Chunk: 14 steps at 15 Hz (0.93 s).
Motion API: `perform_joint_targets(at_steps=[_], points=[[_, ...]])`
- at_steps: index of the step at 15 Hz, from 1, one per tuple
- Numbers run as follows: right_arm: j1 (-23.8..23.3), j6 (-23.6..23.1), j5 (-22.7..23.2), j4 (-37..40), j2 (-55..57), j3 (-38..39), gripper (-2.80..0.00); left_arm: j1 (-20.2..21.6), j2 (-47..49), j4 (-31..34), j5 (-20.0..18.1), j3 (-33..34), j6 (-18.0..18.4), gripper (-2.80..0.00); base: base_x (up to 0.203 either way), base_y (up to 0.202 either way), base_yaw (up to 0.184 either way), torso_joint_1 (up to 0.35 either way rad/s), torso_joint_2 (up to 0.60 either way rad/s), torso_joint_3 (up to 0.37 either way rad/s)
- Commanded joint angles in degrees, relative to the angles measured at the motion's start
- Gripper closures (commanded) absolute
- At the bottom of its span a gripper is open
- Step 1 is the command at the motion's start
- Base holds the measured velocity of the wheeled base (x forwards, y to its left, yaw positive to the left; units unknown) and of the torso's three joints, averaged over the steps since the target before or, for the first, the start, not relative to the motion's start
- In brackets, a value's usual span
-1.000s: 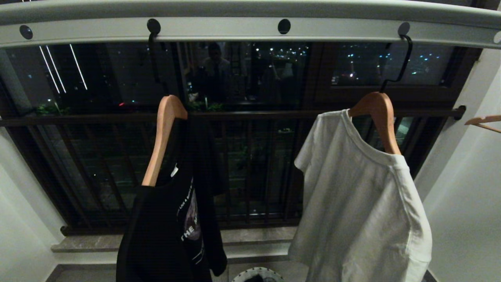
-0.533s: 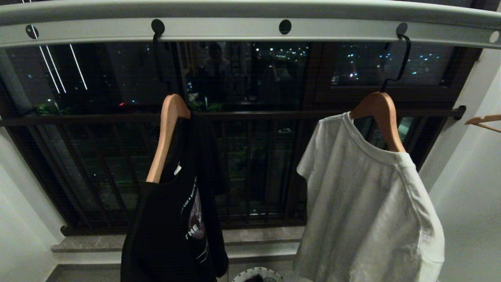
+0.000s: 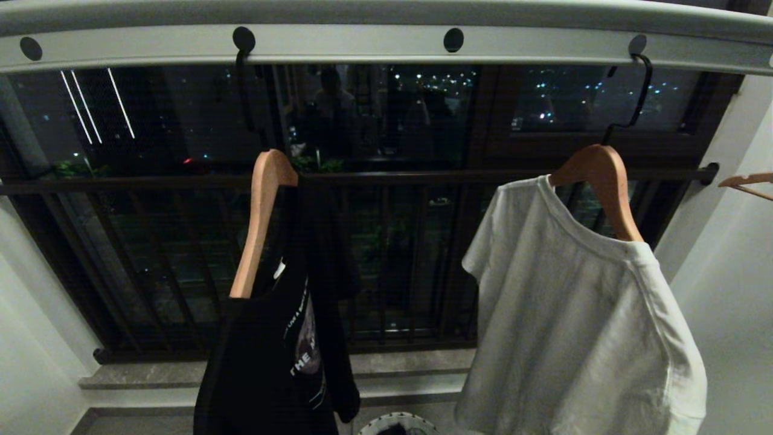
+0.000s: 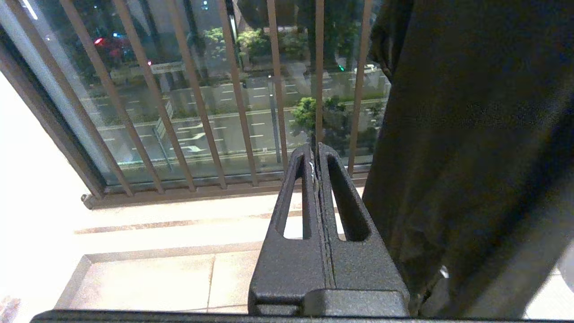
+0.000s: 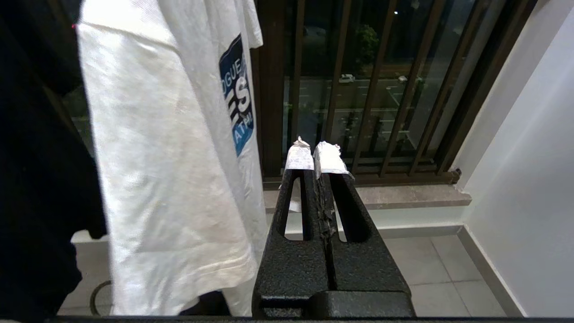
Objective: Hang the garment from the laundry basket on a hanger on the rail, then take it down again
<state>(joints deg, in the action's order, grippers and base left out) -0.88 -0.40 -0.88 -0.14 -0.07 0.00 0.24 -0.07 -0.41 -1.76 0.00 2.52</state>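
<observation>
The pale grey rail [image 3: 362, 45] runs across the top of the head view. From its holes hang two wooden hangers: one carries a black T-shirt [image 3: 272, 362], the other [image 3: 604, 181] a white T-shirt [image 3: 574, 314]. Only the whitish rim of the laundry basket [image 3: 416, 418] shows on the floor between the shirts. Neither arm appears in the head view. My left gripper [image 4: 316, 150] is shut and empty, level beside the black shirt [image 4: 471, 134]. The right gripper [image 5: 316, 150], its tips taped white, is shut and empty next to the white shirt [image 5: 170, 157].
Dark brown window bars [image 3: 386, 178] and a stone sill [image 3: 398, 362] stand behind the shirts. A bare wooden hanger [image 3: 746, 184] pokes in at the far right by the white wall [image 3: 724, 338]. Tiled floor [image 5: 448, 269] lies below the right gripper.
In the head view both hangers with their shirts sit slightly further right and lower than before. The window bars and the basket rim hold their places.
</observation>
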Motion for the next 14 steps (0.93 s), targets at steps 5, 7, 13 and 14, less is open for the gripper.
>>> perform_joint_targets(at_steps=[5,7,13,14], points=[[0.00,-0.04,0.00,-0.04,0.07,0.00,0.00,0.02,-0.01,-0.02,0.00,0.18,0.02,0.00,0.000,0.000,0.000,0.000,0.00,0.000],[0.00,0.05,0.00,-0.04,0.07,0.00,0.00,0.02,-0.01,-0.02,0.00,0.13,0.02,0.00,0.000,0.000,0.000,0.000,0.00,0.000],[0.00,2.07,0.00,-0.10,0.07,0.00,0.00,0.02,-0.01,-0.02,0.00,0.18,0.02,0.00,0.000,0.000,0.000,0.000,0.00,0.000],[0.00,2.07,0.00,-0.13,0.07,0.00,0.00,0.02,-0.01,-0.02,0.00,0.18,0.02,0.00,0.000,0.000,0.000,0.000,0.00,0.000]])
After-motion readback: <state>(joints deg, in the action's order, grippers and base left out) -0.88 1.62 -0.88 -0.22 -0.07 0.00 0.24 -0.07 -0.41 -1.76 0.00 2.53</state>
